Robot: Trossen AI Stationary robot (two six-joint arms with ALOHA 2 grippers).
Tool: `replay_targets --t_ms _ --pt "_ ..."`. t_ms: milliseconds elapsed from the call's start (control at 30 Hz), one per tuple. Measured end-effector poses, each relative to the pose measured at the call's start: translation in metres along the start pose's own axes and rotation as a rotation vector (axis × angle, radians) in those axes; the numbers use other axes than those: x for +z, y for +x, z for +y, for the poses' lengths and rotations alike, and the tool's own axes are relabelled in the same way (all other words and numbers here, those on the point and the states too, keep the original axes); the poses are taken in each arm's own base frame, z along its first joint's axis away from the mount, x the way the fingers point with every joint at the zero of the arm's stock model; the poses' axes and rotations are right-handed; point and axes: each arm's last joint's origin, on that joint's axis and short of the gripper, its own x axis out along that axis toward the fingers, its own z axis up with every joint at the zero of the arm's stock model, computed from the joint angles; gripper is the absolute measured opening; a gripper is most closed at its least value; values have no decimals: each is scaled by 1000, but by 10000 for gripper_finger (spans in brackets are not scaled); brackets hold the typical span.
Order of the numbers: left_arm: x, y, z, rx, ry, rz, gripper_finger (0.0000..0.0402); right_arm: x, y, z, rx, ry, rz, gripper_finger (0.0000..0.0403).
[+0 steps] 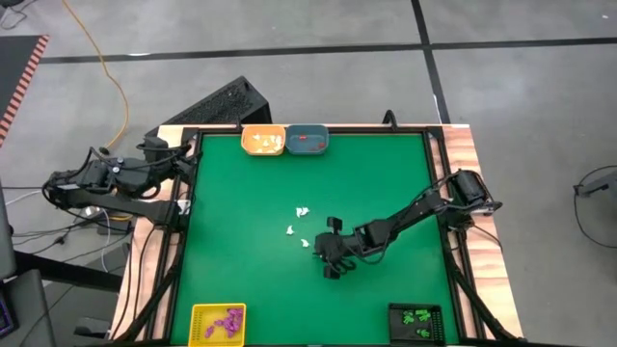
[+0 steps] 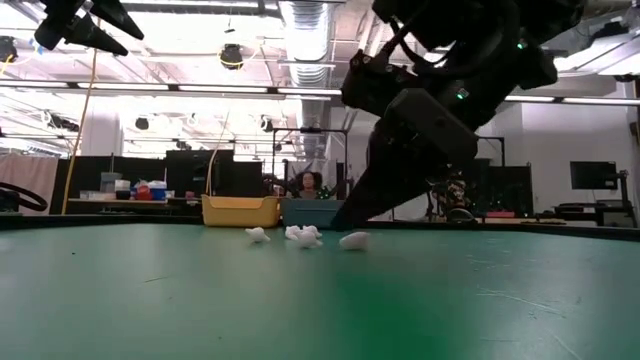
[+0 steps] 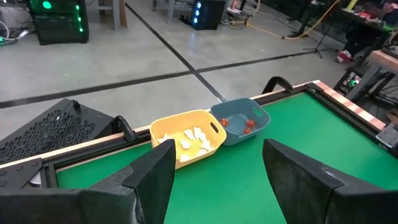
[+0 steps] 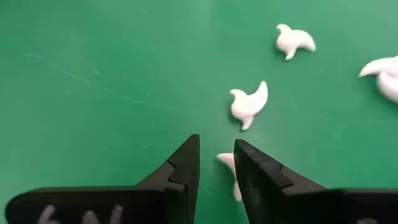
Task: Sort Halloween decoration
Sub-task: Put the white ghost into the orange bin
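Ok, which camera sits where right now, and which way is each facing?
High view: above the table, looking straight down; both arms show, the right pincer near loose white trinkets.
Low view: at table-top height, looking level across the green mat into the room; the right arm hangs in from above.
Left wrist view: on the left arm beside the table, facing the yellow tray and blue tray; its own open fingers show.
Right wrist view: looks down past its own fingers, which straddle a white trinket.
Shared: high, low and right wrist views all show the white trinkets.

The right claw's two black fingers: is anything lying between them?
Yes. In the right wrist view a small white trinket lies on the green mat in the narrow gap at the right claw, partly hidden by its fingers.
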Motion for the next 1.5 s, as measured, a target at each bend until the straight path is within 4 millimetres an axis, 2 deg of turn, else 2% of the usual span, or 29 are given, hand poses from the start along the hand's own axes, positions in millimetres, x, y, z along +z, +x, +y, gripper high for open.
replay_targets --t_ms 333,467,567,767,867,1033,1267,1500 --pt "0 0 0 5 -17 -4 231 1 0 -5 -56 -63 -4 119" --pt "0 0 0 5 -18 -4 231 2 -1 -4 -21 -134 5 127" --pt "0 0 0 6 -5 -5 231 0 -5 -6 22 -177 59 153" --pt "1 0 1 36 -21 -27 231 0 -19 -23 85 -299 123 229" --pt "1 0 1 51 -35 -39 231 -9 -19 -28 123 -310 139 253" --pt "2 0 2 69 -45 -53 231 -28 -13 -43 231 -266 11 260" --pt "2 0 2 82 -84 -66 231 -54 -15 -55 259 -273 -100 260" --pt "3 0 3 108 -90 -88 231 -53 -15 -62 283 -438 -187 260"
